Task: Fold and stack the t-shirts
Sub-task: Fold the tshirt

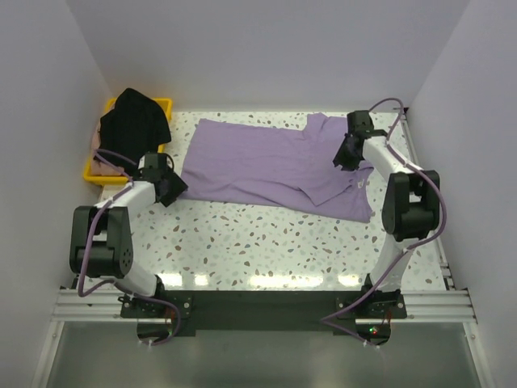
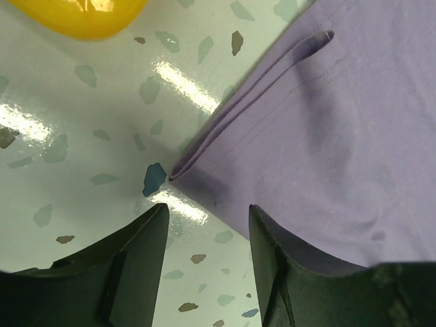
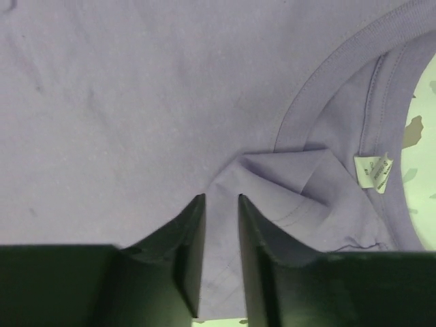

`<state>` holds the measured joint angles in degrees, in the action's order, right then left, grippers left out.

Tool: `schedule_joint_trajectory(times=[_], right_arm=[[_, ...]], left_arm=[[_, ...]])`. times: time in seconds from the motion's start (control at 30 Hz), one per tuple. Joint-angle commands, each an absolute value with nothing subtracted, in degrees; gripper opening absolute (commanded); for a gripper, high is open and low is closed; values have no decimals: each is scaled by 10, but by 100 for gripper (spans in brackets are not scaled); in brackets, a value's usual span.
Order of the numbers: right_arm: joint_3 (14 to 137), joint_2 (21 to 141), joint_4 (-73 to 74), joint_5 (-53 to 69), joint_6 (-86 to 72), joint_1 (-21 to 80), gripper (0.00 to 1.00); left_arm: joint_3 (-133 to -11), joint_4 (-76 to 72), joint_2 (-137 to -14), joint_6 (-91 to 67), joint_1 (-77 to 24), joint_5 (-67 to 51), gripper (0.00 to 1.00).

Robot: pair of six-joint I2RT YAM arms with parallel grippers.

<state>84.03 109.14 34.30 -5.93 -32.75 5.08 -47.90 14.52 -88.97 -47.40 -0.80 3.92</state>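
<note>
The lavender t-shirt (image 1: 266, 166) lies spread across the table, partly folded over itself. Its folded lower-left corner (image 2: 174, 174) sits just ahead of my left gripper (image 2: 208, 208), which stands open with only bare table between its fingers. In the top view that left gripper (image 1: 172, 189) is low beside the shirt's left edge. My right gripper (image 1: 347, 153) hovers over the shirt's collar end. Its jaws (image 3: 220, 197) stand a narrow gap apart, empty above the lavender cloth, with the white neck label (image 3: 372, 170) to the right. The black t-shirt (image 1: 136, 121) is heaped at the far left, and the pale pink one (image 1: 98, 160) peeks out beneath it.
A yellow plastic tray (image 1: 164, 103) at the far left corner holds the black and pink shirts; its rim (image 2: 75, 17) shows in the left wrist view. White walls close in the table on three sides. Speckled tabletop (image 1: 266, 234) lies between the shirt and the arm bases.
</note>
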Motion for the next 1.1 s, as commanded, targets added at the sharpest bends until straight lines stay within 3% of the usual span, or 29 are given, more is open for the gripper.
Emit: schedule_joint_trajectory(times=[0.0, 0.13, 0.43, 0.63, 0.87, 1.07], right_arm=[[865, 1073, 359, -50, -323, 42, 32], [808, 1018, 351, -46, -332, 41, 49], [618, 878, 374, -81, -392, 40, 52], [489, 803, 353, -101, -439, 40, 53], [457, 816, 324, -114, -438, 13, 56], [441, 824, 282, -99, -425, -33, 59]], left_arm=[[-481, 126, -901, -483, -10, 47, 55], [-483, 120, -915, -488, -10, 53, 55], [-497, 120, -940, -498, -10, 76, 45], [-508, 119, -961, -499, -10, 81, 32], [-511, 120, -976, -494, -10, 91, 18], [-510, 119, -981, -493, -10, 91, 17]])
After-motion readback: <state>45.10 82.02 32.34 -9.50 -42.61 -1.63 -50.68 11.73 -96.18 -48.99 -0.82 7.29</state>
